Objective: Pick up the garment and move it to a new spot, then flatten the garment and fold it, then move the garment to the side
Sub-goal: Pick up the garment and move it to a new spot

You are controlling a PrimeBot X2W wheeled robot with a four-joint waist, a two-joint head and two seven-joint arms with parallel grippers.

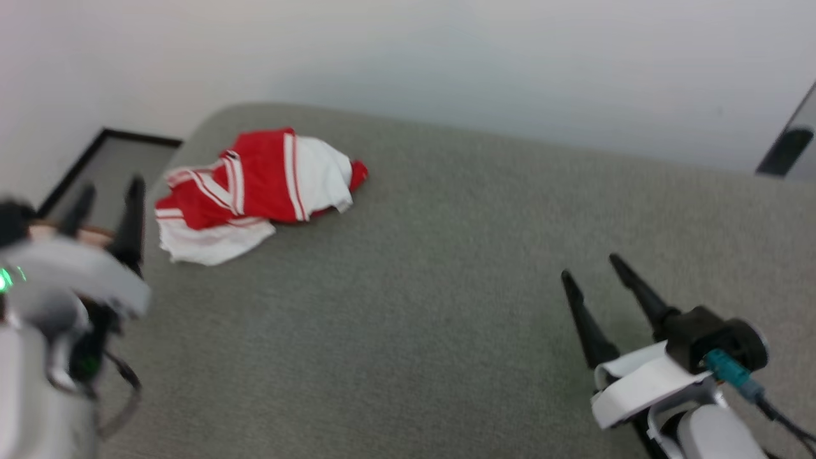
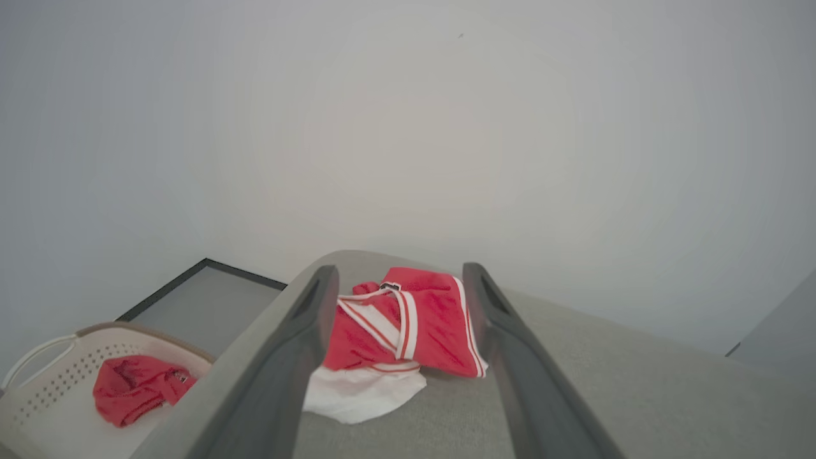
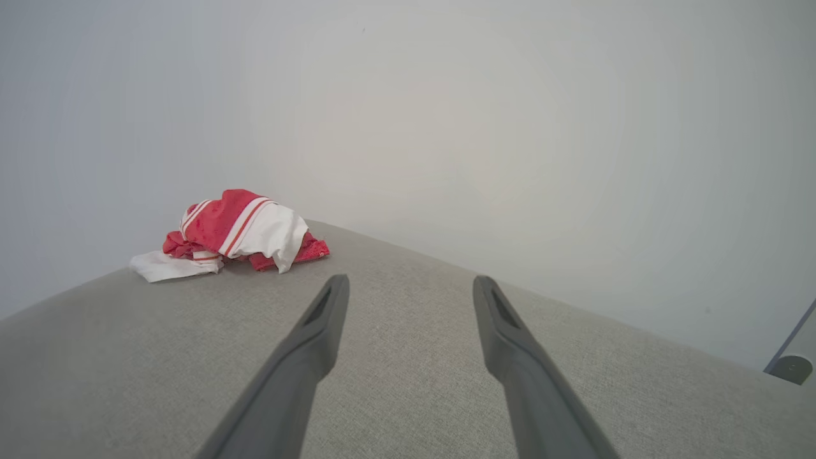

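Crumpled red jersey shirt [image 1: 255, 191] of smooth, slightly glossy knit, with white sleeves and white-striped trim, heaped in soft folds; one white sleeve spreads flat toward the robot. It lies at the far left of a grey, finely woven fabric surface [image 1: 414, 306], near that surface's rounded corner. A plain pale wall [image 1: 446, 51] stands behind. Beside the surface, in the left wrist view, sits a pale perforated laundry basket [image 2: 57, 363] holding a small red cloth bundle [image 2: 137, 386].

The left gripper [image 1: 111, 186] hangs at the surface's left edge, just beside the shirt, its long, dark, tapered fingers spread wide and framing the shirt ahead of them. The right gripper [image 1: 589, 266] hovers well above bare fabric, well apart from the shirt, its fingers likewise spread wide and holding nothing.
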